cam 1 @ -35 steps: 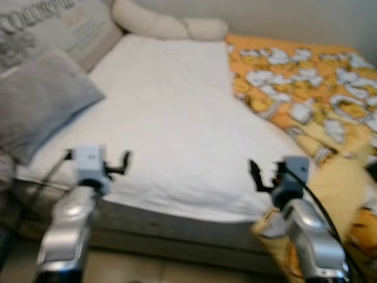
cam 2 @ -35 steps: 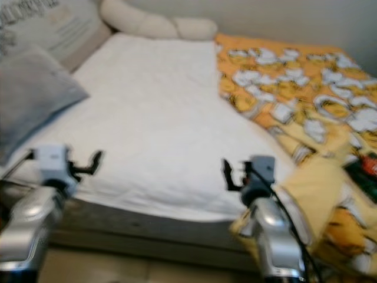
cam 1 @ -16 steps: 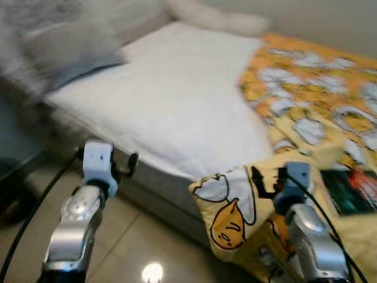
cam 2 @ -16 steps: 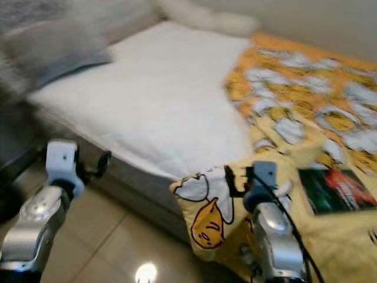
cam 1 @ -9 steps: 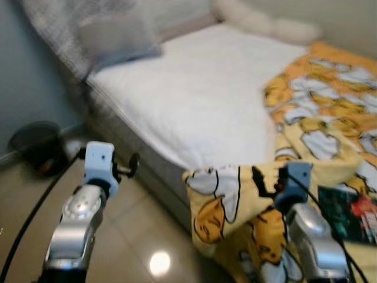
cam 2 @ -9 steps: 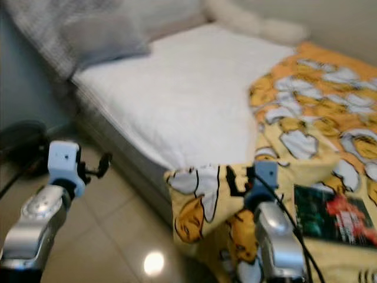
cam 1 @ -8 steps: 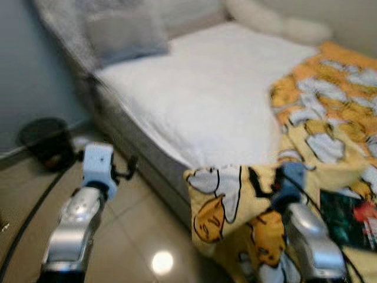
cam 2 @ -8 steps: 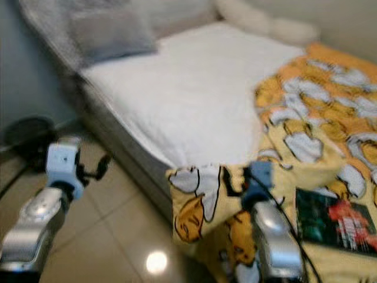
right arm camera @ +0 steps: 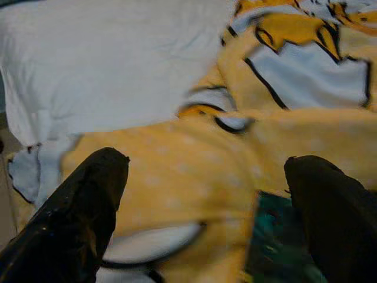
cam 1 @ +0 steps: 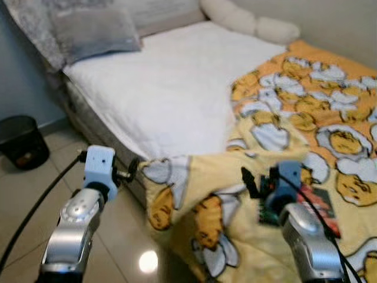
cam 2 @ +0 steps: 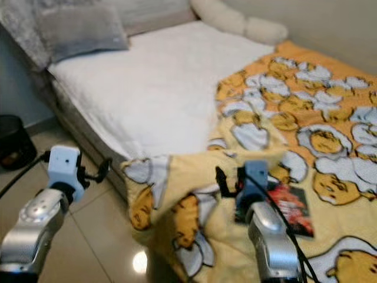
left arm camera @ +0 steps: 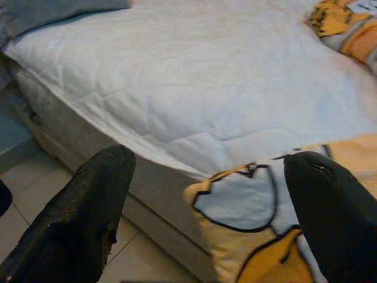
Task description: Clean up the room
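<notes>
Across the bed with the white quilted mattress cover [cam 1: 171,88], a yellow-and-orange cartoon-print blanket [cam 1: 306,118] lay over the side away from the grey square pillow [cam 1: 94,29], and one rumpled corner of it drooped over the bed's near edge toward the glossy beige tiled floor [cam 1: 35,200]. On that blanket, close to the bed's near edge, rested a dark green book with a red-and-black cover picture [cam 2: 288,209], partly hidden behind the right arm. The right gripper [right arm camera: 206,212] hung just above the blanket beside the book, its two black fingers [right arm camera: 88,200] spread wide with nothing between them. The left gripper [left arm camera: 212,206] was held off the bed's near edge, above the floor, pointing at the mattress side and the hanging blanket corner; its fingers [left arm camera: 82,212] also stood wide apart and empty. A long cream bolster cushion [cam 1: 247,20] lay at the bed's far end against the wall. A round black waste bin [cam 1: 20,141] stood on the floor near the bed's pillow-end corner, well apart from the left gripper.
</notes>
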Robot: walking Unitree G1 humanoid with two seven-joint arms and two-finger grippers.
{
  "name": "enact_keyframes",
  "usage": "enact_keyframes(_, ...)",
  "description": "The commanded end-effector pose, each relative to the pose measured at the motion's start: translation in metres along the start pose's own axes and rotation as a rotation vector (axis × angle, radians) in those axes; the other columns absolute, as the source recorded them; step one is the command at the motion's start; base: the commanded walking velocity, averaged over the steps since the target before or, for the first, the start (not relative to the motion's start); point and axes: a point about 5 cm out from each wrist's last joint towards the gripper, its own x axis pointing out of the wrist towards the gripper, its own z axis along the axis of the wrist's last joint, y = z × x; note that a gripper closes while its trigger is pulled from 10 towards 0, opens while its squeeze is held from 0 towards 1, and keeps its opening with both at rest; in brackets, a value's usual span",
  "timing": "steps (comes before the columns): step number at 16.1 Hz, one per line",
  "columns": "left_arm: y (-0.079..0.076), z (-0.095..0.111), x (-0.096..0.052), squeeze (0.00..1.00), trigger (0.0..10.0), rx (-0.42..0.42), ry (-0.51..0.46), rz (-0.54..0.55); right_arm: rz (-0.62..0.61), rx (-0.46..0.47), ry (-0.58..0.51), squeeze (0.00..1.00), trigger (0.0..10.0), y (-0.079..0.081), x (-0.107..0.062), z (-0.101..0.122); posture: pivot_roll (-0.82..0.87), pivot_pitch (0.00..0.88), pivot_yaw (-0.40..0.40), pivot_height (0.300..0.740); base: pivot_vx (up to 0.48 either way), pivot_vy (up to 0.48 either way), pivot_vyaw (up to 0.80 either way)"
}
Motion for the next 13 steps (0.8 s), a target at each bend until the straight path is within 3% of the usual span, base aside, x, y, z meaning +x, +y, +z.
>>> enact_keyframes(1, -0.006, 0.0, -0.003, 0.87, 10.0, 0.006, 0.003, -0.028, -0.026, 0.032, 0.0, 1.0, 10.0, -0.007, -0.003, 0.002, 0.04, 0.0, -0.014, 0.74, 0.0, 0.0, 0.0)
enact_keyframes(4, -0.006, -0.004, -0.009, 0.81, 10.0, 0.006, 0.015, -0.032, -0.035, 0.092, 0.028, 1.0, 10.0, -0.009, -0.009, 0.0, 0.04, 0.0, -0.019, 0.74, 0.0, 0.0, 0.0)
enact_keyframes(8, -0.008, -0.006, -0.016, 0.75, 10.0, 0.053, 0.04, -0.11, -0.116, 0.263, 0.103, 1.0, 10.0, -0.025, -0.011, -0.002, 0.02, 0.0, -0.009, 0.74, 0.0, 0.0, 0.0)
enact_keyframes(9, -0.011, -0.006, -0.016, 0.7, 10.0, 0.082, 0.051, -0.156, -0.165, 0.307, 0.161, 0.0, 10.0, -0.033, -0.009, -0.006, 0.01, 0.0, -0.014, 0.74, 0.0, 0.0, 0.0)
enact_keyframes(11, -0.022, -0.007, -0.019, 0.63, 10.0, 0.173, 0.076, -0.326, -0.253, 0.477, 0.306, 0.0, 10.0, -0.046, -0.004, -0.017, 0.0, 0.0, -0.033, 0.74, 0.0, 0.0, 0.0)
enact_keyframes(13, -0.028, -0.005, -0.02, 0.61, 10.0, 0.175, 0.08, -0.438, -0.242, 0.631, 0.337, 0.0, 10.0, -0.046, -0.001, -0.018, -0.01, 0.0, -0.041, 0.74, 0.0, 0.0, 0.0)
